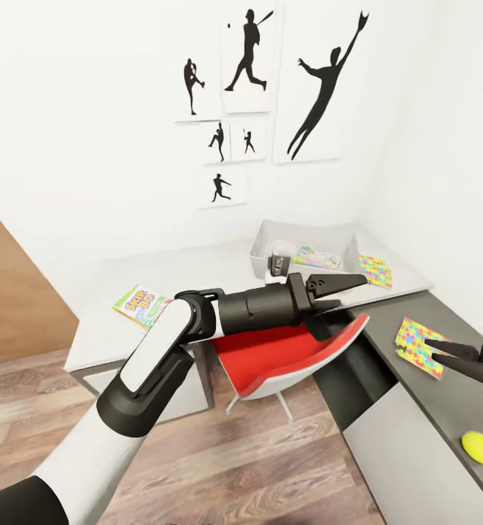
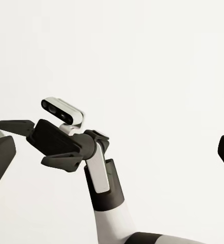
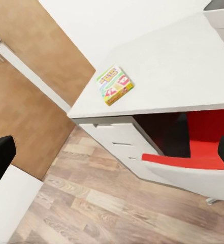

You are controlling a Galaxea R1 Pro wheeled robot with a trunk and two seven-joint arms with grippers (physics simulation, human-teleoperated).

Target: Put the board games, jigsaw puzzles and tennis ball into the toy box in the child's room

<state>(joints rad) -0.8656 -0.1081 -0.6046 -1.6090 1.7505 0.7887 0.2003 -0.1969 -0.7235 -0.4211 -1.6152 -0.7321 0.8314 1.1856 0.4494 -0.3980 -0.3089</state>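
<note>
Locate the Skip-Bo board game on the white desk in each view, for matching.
Head view: Skip-Bo board game lies at left-centre, partly behind the left arm.
Left wrist view: not in it.
Right wrist view: upper centre, near the desk edge.
Shared landmark: red chair under the white desk.

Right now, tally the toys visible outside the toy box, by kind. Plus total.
Board games: 1, the Skip-Bo box on the white desk
Jigsaw puzzles: 2, one beside the toy box, one on the grey counter
Tennis balls: 1
Total: 4 outside the toy box. Some items lie inside it, too small to identify.
</note>
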